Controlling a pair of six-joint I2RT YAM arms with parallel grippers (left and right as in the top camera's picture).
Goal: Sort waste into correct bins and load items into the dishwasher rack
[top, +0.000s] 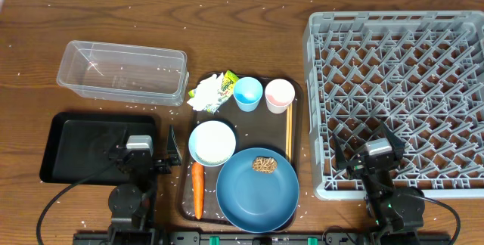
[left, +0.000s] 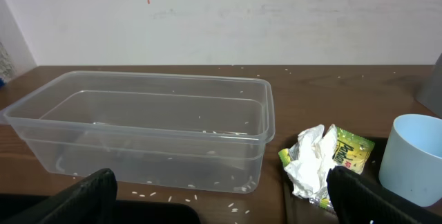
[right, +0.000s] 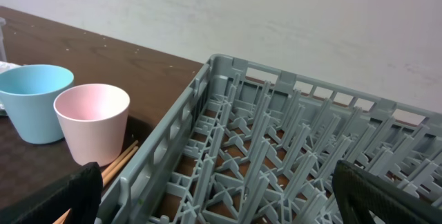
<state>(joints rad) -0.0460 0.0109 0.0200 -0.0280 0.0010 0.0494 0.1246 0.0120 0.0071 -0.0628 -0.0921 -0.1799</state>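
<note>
a: dark wood table, rice grains scattered all over. dishwasher rack (top: 397, 101) fills the right side, nothing loaded. brown serving tray (top: 253, 128) in the middle carries the dishes and waste.
b: claws?
a: left gripper (left: 219, 179) and right gripper (right: 217, 172) both spread wide, nothing held. left sits at the black tray's (top: 76, 150) right edge, right at the rack's near corner.
b: first pick?
a: likely the carrot (top: 197, 190). it lies along the serving tray's left strip, just right of the left gripper, long axis running away from the robot. left arm is nearer. which end is the tip, hard to tell from overhead.
</note>
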